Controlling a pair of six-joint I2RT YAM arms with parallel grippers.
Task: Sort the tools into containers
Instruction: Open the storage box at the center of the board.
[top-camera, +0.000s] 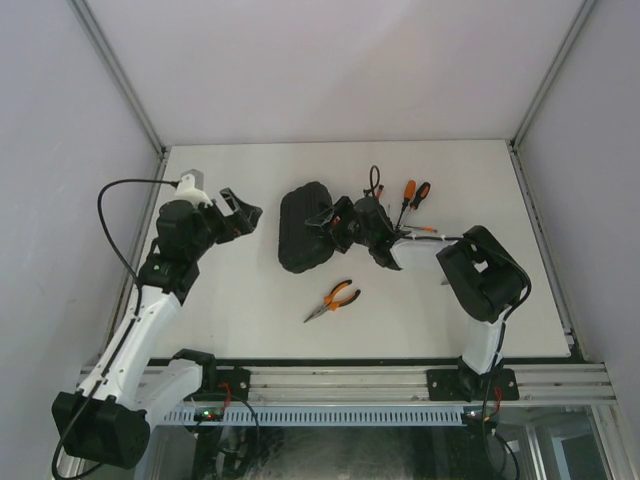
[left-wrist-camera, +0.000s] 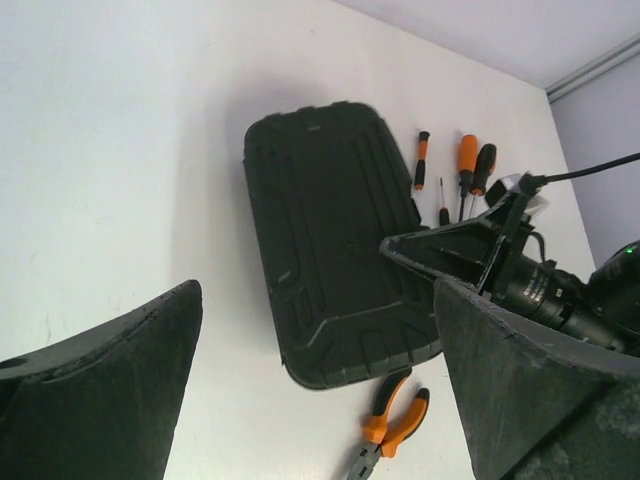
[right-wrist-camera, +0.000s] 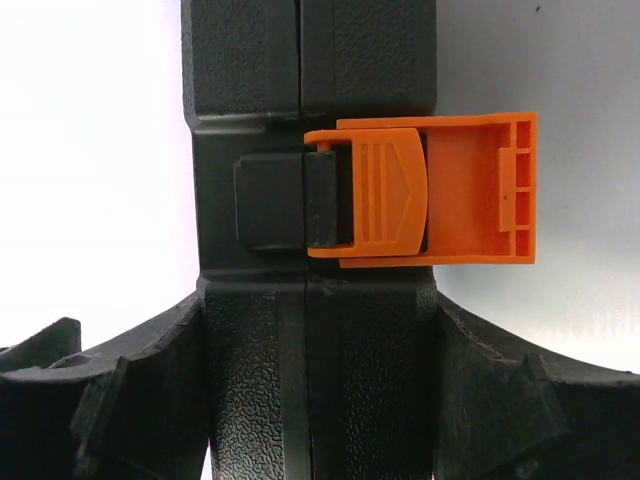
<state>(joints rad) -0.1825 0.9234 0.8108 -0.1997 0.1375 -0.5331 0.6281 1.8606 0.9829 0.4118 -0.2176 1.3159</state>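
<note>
Case edge btw 2 right fingers

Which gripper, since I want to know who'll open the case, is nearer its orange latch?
Right. The right gripper straddles the case at its latch edge, the orange latch directly in front of it. The left gripper hovers open beyond the opposite side, not touching.

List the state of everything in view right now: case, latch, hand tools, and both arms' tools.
case: shut, halves together.
latch: orange flap swung outward, looks unlatched.
pliers: loose on the table, unsorted.
screwdrivers: loose on the table beside the case.
left tool: open, empty, clear of the case.
right tool: astride the case's latch edge, apparently clamped on it.
</note>
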